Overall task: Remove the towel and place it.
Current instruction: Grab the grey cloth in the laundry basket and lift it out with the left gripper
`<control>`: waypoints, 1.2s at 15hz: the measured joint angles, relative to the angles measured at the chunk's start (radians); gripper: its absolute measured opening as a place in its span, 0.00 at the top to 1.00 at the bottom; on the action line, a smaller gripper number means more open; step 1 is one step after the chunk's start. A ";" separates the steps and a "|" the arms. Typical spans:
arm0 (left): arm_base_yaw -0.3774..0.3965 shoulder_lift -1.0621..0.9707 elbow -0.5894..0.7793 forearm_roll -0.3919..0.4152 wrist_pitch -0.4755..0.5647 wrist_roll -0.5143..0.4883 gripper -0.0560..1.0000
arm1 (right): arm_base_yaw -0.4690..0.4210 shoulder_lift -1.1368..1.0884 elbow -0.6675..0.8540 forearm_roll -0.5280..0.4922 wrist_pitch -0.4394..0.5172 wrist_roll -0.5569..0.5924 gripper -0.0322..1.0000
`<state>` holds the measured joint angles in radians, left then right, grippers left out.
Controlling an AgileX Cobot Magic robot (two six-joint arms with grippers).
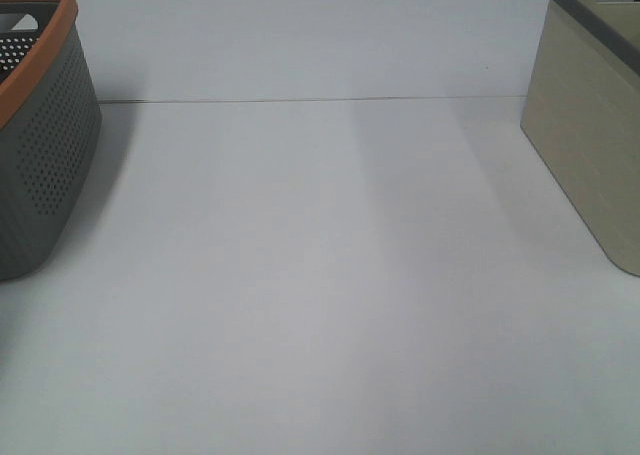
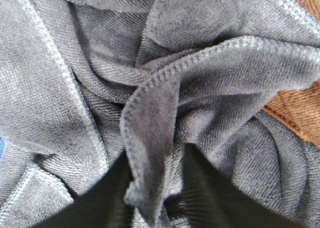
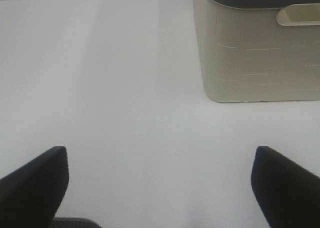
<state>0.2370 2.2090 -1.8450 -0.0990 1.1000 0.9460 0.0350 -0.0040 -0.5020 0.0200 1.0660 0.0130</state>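
Now L tool seemingly pinches towel fold; R tool wide apart, holding nothing.

Seen from above, a surface carries two baskets well apart: the left basket at the far left edge and the right basket at the far right edge, with the surface stretching between them. The right gripper hangs above the surface, fingers spread wide, with the right basket ahead of it. A fold of the towel sits pinched between the fingers of the left gripper (the rest is bunched beyond it), and another cloth lies partly under the towel's edge
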 joint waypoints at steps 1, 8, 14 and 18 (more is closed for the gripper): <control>0.000 0.000 0.000 -0.004 0.000 -0.014 0.70 | 0.000 0.000 0.000 0.000 0.000 0.000 0.04; 0.000 0.000 0.000 -0.031 -0.044 -0.042 0.92 | 0.000 0.000 0.000 0.000 0.000 0.000 0.04; 0.000 -0.051 0.000 -0.020 0.052 -0.042 0.95 | 0.000 0.000 0.000 0.000 0.000 0.000 0.04; 0.000 -0.203 -0.006 -0.018 0.105 -0.042 0.95 | 0.000 0.000 0.000 0.000 0.000 0.000 0.04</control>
<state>0.2370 2.0060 -1.8510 -0.1170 1.2050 0.9040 0.0350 -0.0040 -0.5020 0.0200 1.0660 0.0130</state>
